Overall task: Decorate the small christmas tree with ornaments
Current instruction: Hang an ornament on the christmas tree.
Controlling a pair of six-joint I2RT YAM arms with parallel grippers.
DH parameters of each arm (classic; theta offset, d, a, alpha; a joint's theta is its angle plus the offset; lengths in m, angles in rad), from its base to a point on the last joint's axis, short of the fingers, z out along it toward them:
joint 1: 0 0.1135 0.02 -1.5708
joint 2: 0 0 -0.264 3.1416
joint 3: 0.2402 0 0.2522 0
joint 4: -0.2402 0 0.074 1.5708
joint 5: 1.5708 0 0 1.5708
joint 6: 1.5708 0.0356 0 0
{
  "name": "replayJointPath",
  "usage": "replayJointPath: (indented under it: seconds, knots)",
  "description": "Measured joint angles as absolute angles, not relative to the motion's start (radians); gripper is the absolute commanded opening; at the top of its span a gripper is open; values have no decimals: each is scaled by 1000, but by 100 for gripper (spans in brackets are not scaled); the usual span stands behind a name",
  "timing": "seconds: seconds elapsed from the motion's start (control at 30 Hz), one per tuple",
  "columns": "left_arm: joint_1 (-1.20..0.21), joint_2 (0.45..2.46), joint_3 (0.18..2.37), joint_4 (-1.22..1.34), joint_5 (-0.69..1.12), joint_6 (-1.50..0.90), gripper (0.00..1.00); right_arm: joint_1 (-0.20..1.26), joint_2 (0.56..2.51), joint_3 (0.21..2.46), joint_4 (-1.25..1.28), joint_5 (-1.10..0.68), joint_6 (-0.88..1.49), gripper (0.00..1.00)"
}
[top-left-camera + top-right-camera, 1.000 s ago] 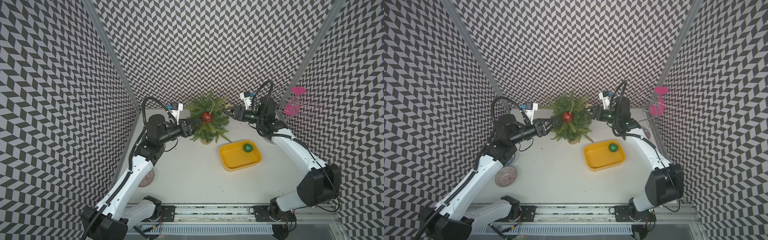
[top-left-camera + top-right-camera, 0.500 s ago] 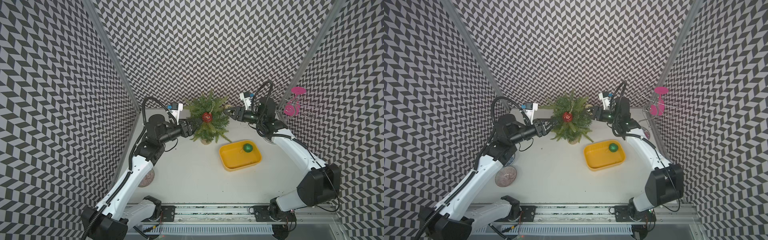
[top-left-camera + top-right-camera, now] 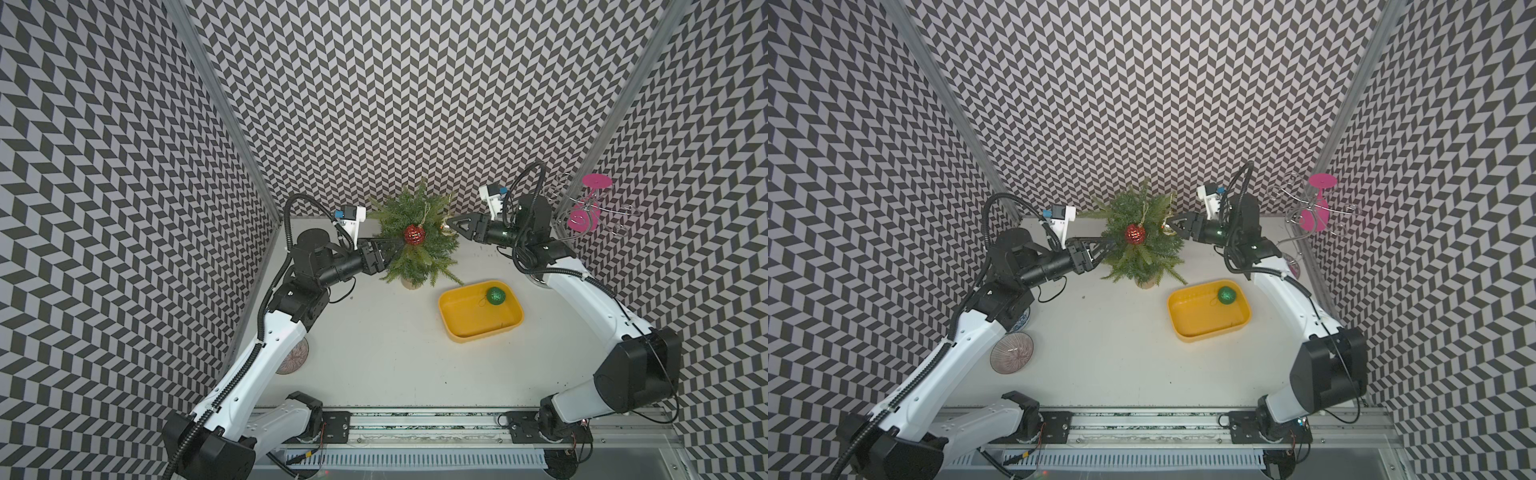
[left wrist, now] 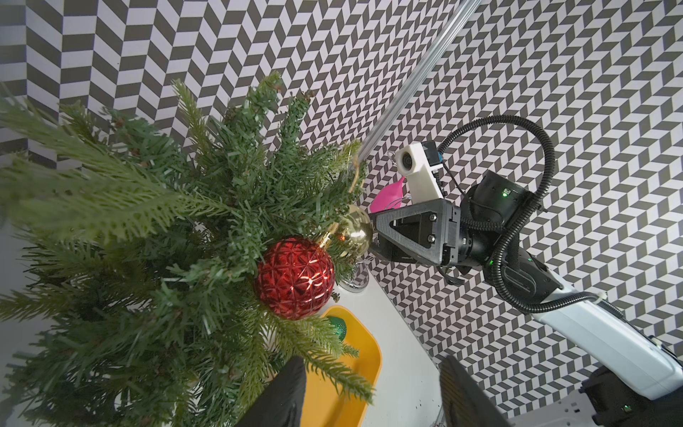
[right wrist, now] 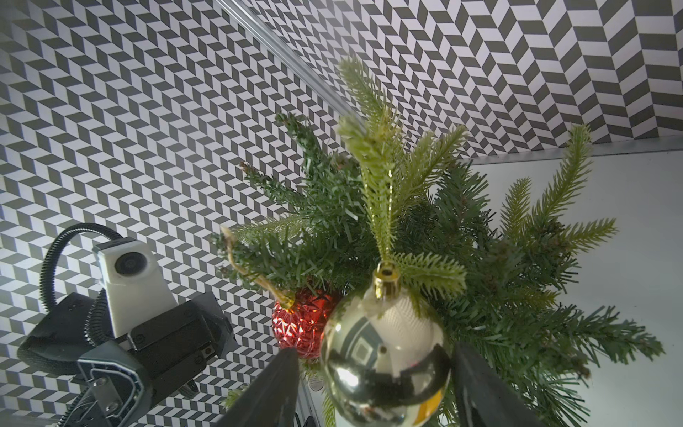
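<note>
The right gripper (image 5: 374, 366) is loose: the gold ball (image 5: 384, 332) hangs between its jaws, on a string (image 5: 388, 207) from the tree (image 5: 480, 240). Pulling back crooked could knock the ball off. The left gripper (image 4: 369, 392) is open and empty, maybe brushing the tree.

One tree (image 3: 419, 257); three baubles — red bauble (image 3: 414, 235), gold bauble (image 5: 384, 355), green bauble (image 3: 496, 296); one yellow tray (image 3: 469, 316) — one glass bowl (image 3: 1011, 353).

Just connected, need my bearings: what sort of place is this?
Most likely a lab test cell, not a home: chevron-patterned walls box in a white table, the left arm and right arm sit on a metal rail, and the small christmas tree and yellow tray look like staged props.
</note>
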State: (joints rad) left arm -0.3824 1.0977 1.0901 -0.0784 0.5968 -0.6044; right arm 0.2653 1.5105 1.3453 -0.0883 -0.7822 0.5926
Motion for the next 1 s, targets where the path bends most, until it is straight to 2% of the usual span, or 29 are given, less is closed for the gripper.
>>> replayJointPath:
  seconds: [0.13,0.27,0.43,1.0]
  knots:
    - [-382,1098,1090,-78,597,-604,60,265,1510,1334,-82,-783,593,65]
    - [-382,1098,1090,-78,597,-604,60,265,1499,1323,-105,-780,584,69]
    - [-382,1098,1090,-78,596,-604,60,259,1457,1323,-138,-763,562,69]
    - [-382,1079,1034,-84,606,-594,62,231,1311,1284,-239,-688,499,66]
